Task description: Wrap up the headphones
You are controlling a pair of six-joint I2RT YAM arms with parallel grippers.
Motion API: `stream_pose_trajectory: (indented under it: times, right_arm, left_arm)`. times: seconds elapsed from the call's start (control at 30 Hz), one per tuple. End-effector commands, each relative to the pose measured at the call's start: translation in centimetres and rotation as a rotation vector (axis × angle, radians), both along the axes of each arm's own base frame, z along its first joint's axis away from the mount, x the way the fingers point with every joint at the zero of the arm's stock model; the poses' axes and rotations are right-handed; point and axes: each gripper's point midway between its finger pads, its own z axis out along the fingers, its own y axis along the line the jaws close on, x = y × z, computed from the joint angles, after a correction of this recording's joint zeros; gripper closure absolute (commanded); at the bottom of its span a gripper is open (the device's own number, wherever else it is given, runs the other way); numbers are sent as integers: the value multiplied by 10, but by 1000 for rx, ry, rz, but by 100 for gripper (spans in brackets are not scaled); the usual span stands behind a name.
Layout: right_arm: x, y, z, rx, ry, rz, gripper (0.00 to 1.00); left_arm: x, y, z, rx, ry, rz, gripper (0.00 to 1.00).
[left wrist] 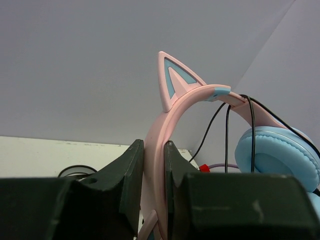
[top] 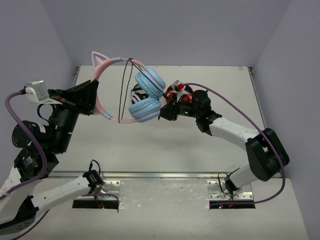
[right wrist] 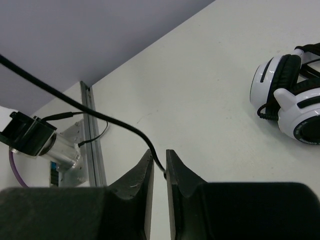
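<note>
Left wrist view: left jaws clamp the headband [left wrist: 172, 107] of the pink cat-eared, blue-cupped headphones [left wrist: 280, 155]; right wrist view: right jaws stand slightly apart around its thin black cable [right wrist: 100, 116].

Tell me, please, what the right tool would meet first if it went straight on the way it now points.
The cable, already between the right tool's fingers. Past it the wrist view shows only table, depth unclear; from above, the ear cups sit close by its tip.
</note>
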Motion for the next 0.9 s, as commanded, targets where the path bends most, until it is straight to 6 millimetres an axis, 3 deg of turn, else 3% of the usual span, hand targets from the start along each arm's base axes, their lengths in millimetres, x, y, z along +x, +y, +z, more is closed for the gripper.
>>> stream_pose_trajectory:
  times: [0.0, 0.07, 0.2, 0.27, 0.37, 0.4, 0.5, 0.57, 0.7, 0.87]
  right_arm:
    - [-4, 2, 17, 27, -51, 21, 85]
    - [-4, 2, 18, 27, -49, 27, 85]
    - [-5, 3, 18, 29, -50, 34, 99]
    - [-4, 3, 18, 30, -50, 33, 99]
    - [-8, 5, 21, 50, -59, 54, 76]
    - [-10, 6, 23, 60, -67, 66, 64]
    - [-25, 11, 30, 107, -83, 155, 53]
    - [-35, 18, 34, 116, -97, 226, 32]
    - [-47, 38, 41, 108, -132, 291, 31]
    - [-20, 52, 47, 79, -181, 182, 30]
  left_arm:
    - [-11, 9, 38, -143, -96, -17, 100]
    - [-12, 10, 38, -146, -96, -16, 100]
    - [-12, 12, 36, -146, -94, -7, 100]
    - [-12, 13, 34, -145, -92, -5, 100]
    - [-11, 14, 34, -146, -89, 2, 100]
    - [-10, 14, 32, -145, -83, 7, 100]
    - [-11, 17, 34, -150, -86, 15, 100]
    - [-11, 17, 34, -152, -86, 12, 100]
    - [-11, 14, 32, -153, -83, 3, 100]
    - [-11, 7, 31, -160, -81, -29, 100]
